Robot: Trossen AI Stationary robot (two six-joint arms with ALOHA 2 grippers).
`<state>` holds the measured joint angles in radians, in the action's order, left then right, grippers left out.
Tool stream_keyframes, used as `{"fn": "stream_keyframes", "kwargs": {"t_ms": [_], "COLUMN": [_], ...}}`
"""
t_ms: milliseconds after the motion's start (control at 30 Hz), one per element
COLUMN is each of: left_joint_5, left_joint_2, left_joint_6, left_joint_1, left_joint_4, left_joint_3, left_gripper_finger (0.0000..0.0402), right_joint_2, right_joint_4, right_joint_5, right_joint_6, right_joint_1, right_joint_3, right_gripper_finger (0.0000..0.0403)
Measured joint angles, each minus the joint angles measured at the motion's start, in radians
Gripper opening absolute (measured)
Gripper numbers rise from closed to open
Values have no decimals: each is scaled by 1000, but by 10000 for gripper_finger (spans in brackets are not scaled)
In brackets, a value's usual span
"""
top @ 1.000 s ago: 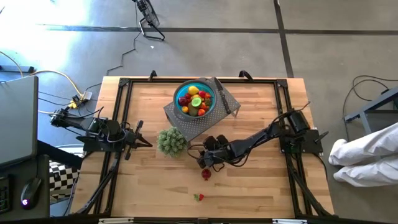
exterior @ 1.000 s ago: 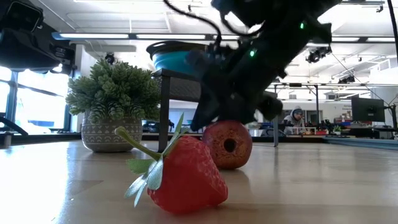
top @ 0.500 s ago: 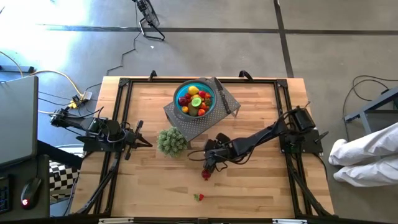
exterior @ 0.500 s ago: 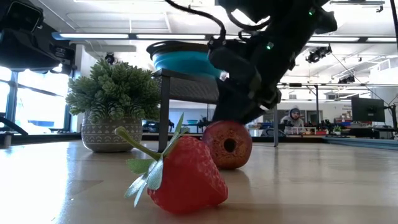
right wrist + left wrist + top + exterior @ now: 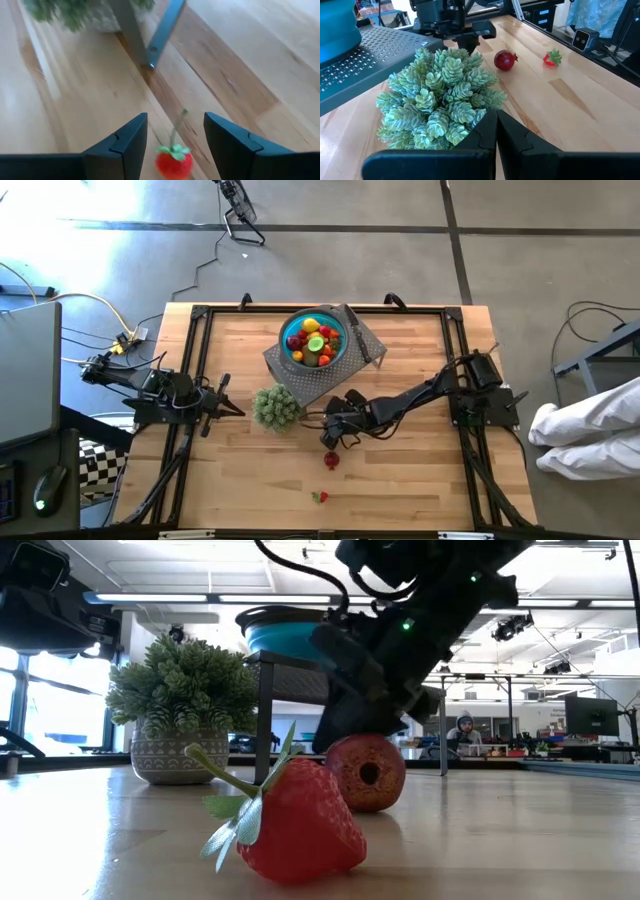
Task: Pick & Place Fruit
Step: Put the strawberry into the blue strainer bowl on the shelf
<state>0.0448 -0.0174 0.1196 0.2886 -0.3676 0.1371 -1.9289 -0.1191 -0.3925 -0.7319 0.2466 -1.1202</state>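
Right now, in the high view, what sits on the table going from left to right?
Left gripper → potted plant → blue bowl of fruit → right gripper. The red fruit and strawberry lie below the right gripper, too level with it to rank.

In the low view the blue bowl (image 5: 290,637) is only partly hidden behind the right arm. The strawberry (image 5: 174,161) is cut by the right wrist picture's edge. The plant (image 5: 75,12) is blurred there.
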Motion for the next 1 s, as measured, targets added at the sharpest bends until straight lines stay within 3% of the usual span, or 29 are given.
{"fn": "stream_keyframes", "kwargs": {"t_ms": [733, 1000], "left_joint_5": [0, 0], "left_joint_2": [0, 0], "left_joint_6": [4, 3], "left_joint_1": [0, 0], "left_joint_4": [-3, -3], "left_joint_3": [0, 0], "left_gripper_finger": [2, 2], "right_joint_2": [-72, -72], "right_joint_4": [80, 95], "right_joint_5": [-28, -28], "right_joint_6": [6, 22], "right_joint_1": [2, 2], "right_joint_3": [0, 0], "right_gripper_finger": [187, 131]}}
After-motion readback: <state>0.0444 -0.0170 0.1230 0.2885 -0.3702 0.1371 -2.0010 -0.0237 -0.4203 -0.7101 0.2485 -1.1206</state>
